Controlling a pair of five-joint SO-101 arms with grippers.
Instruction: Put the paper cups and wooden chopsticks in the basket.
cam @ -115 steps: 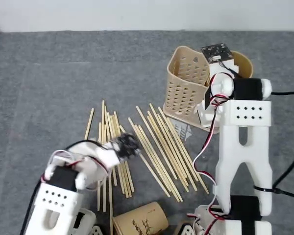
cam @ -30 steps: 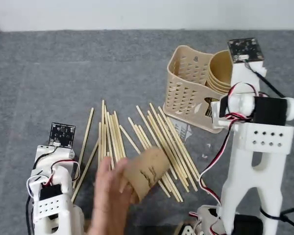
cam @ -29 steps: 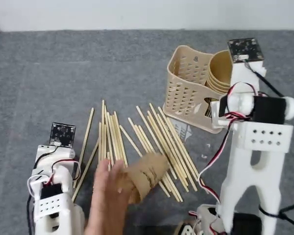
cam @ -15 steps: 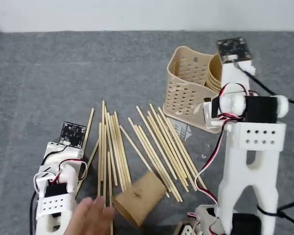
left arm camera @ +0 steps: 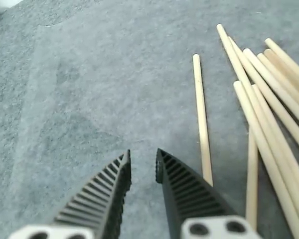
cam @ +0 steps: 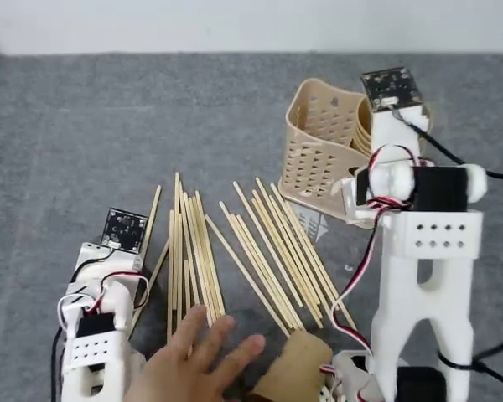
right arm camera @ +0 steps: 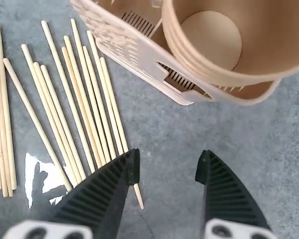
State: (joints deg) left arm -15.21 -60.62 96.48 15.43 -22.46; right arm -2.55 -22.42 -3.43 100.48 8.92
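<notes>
Note right end effector (right arm camera: 167, 167) spread, empty, beside basket (cam: 318, 151) holding stacked cups (right arm camera: 224, 40); left end effector (left arm camera: 142, 164) narrowly parted by chopsticks (cam: 260, 251) scattered on surface (cam: 84, 126). Avoid striking hand (cam: 193, 368) beside loose cup (cam: 298, 373).

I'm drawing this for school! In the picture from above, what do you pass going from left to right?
First the white left robot arm → pale wooden chopsticks → beige plastic basket with holes → white right robot arm.
</notes>
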